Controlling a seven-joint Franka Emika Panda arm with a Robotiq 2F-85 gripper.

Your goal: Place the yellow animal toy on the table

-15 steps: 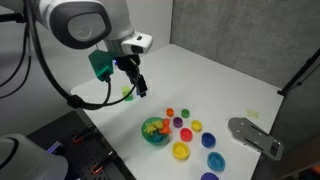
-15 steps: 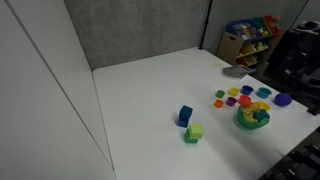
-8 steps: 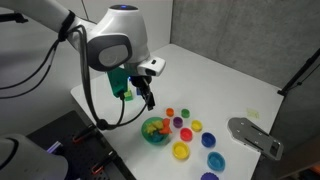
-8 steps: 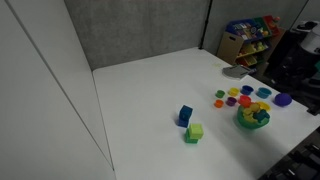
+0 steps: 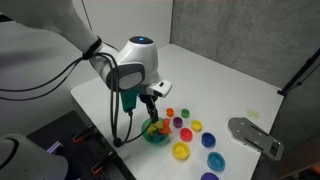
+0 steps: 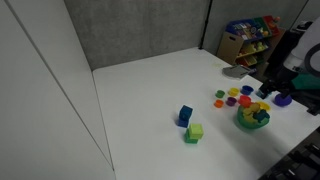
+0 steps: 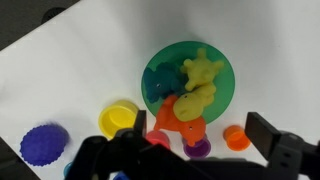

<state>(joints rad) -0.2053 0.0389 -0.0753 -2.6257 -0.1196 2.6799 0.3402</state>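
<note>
The desk is plain white. The bowl is green. In it lie a bright-yellow toy, a blue one and an orange one. Near it are a yellow cup, a small orange cup and a purple ball. In an exterior view there are a blue cube and a yellow-green cube before a grey wall. In an exterior view, the arm is white and grey, and a further cup is blue.
</note>
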